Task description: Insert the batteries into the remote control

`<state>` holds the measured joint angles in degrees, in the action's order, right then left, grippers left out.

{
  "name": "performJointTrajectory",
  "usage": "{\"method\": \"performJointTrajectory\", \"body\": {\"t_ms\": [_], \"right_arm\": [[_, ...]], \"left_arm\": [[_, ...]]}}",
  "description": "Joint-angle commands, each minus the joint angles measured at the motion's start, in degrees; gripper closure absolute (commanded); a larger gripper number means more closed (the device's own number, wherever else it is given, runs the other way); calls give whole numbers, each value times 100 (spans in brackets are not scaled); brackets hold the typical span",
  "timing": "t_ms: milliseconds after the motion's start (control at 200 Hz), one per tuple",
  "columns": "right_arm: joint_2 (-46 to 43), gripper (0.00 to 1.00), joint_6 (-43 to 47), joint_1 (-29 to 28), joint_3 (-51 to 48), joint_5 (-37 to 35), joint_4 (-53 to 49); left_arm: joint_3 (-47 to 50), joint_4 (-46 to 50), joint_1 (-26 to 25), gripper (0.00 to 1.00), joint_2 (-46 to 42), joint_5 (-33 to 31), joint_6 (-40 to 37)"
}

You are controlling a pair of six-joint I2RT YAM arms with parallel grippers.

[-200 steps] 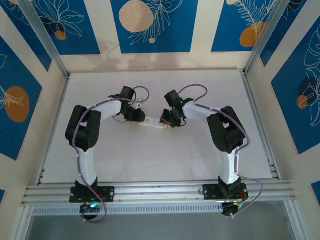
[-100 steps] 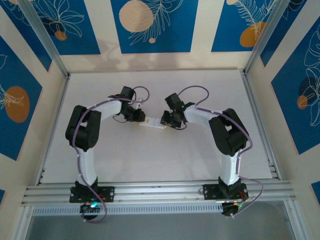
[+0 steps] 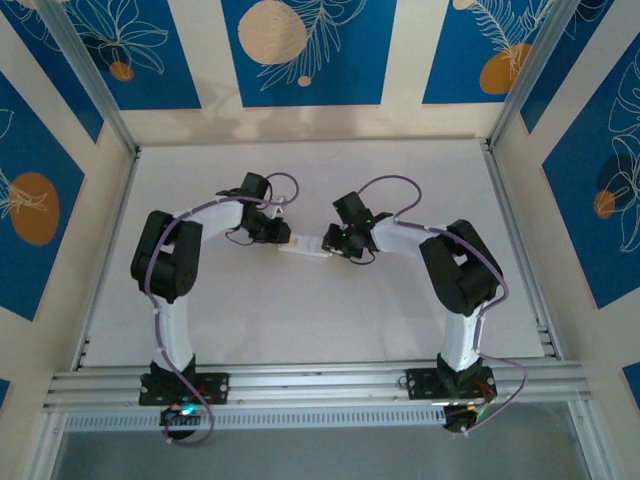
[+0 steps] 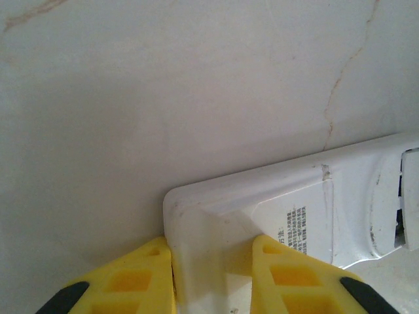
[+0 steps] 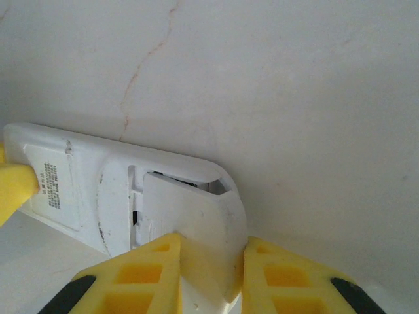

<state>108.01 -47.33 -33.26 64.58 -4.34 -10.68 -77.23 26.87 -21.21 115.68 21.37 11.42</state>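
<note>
The smooth, round-cornered white remote control (image 4: 262,203) is pinched endwise by the yellow left jaws and right jaws.

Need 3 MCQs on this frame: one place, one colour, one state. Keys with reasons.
1. Where is the remote control? A mid-table, between the arms; B by the bases; C far-left corner.
2. Colour of the fingers? A black; B yellow; C blue.
3. State of left gripper and right gripper? A both open; B one open; C each shut on a remote end.
Key: 1A, top view shows it between the grippers; 2B, wrist views show yellow; 3C, fingers clamp each end.
</note>
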Motion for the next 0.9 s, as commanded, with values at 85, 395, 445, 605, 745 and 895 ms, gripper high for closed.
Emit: {"method": "performJointTrajectory", "body": {"t_ms": [85,395,445,605,745,895], "right_arm": [[236,77,376,-245,-182,328,2061],[72,78,446,-234,-454,186,2878],[63,78,456,-225,-468,254,2979],[123,79,567,-225,-522,329,3338],[98,79,531,-162,-747,378,3654],[158,79,531,-76,-756,729,3766]], "left_arm": [[303,-3,-261,75,447,348,-105],[391,-50,-261,75,427,407,19],[341,14,-261,76,426,448,20],[365,-12,-265,76,233,302,-8],[467,-313,-254,78,183,26,-13],[584,-616,-261,79,58,-42,-85]]}}
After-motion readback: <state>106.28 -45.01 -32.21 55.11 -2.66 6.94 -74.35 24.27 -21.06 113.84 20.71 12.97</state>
